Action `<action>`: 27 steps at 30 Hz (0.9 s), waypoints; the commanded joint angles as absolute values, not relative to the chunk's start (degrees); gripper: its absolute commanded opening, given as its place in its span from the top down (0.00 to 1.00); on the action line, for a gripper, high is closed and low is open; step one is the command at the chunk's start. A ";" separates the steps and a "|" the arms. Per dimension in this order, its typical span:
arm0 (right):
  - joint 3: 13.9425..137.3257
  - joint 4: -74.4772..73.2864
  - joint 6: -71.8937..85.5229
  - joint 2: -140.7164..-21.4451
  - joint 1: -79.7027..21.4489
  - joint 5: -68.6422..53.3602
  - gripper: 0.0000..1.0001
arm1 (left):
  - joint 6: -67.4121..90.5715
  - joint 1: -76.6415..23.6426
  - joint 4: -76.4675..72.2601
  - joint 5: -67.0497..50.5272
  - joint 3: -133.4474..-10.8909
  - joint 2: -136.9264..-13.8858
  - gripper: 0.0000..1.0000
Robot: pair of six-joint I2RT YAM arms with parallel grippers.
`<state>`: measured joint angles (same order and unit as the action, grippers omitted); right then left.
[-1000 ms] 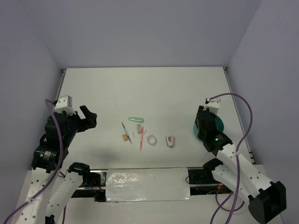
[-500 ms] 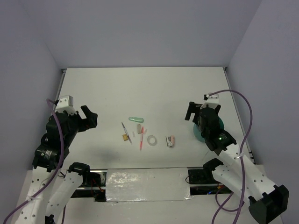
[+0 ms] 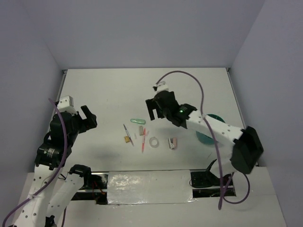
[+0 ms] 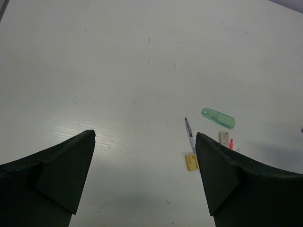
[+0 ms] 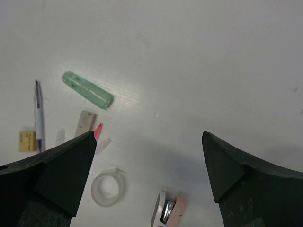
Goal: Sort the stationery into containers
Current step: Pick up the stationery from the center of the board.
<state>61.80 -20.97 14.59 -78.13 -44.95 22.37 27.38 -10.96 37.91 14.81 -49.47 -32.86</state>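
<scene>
- Top view: the stationery all sits in one little cluster on the white table point(image 3: 189, 90), a bit below the middle of the frame. None of it is in the cup.
- The teal cup point(image 3: 207, 137) is right of centre, well apart from the cluster. The right arm crosses over it, so only bits of the rim show and I can't tell what's inside.
- The left gripper point(image 3: 89, 117) hangs at the left-middle of the top view, claw spread wide with nothing in it. In its wrist view the dark fingers point(image 4: 52, 175) sit in the bottom corners with bare table between them.
- The right gripper point(image 3: 155, 111) is near the centre of the frame, just up and right of the cluster. Its claw is spread wide and empty too, and its wrist view looks down on the items at a slant.
- The mint green piece point(image 5: 88, 90) is at the top of the cluster, lying at a slant, apart from the rest.
- The grey pen point(image 5: 38, 120) is on the left side, and the yellow-brown block point(image 5: 27, 141) is right up against its lower end.
- The grey-beige piece point(image 5: 85, 124) lies just below the mint one. The pink-red pen point(image 5: 98, 131) pokes out just beside it, and the rest of it is hidden behind a finger in that view.
- The tape ring point(image 5: 108, 187) lies flat, lower right of that pen, near it but apart.
- The mini stapler point(image 5: 168, 211) is the rightmost item, cut off by the bottom edge of the right wrist view.
</scene>
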 commanded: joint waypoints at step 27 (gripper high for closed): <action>97.73 -26.01 -13.36 -124.09 -48.96 -2.73 0.29 | 26.37 -11.34 35.77 12.30 -50.45 -31.90 0.01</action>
<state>94.63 -27.33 -10.59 -122.34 -48.77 -2.42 27.16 -11.05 38.09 13.19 -49.47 -32.36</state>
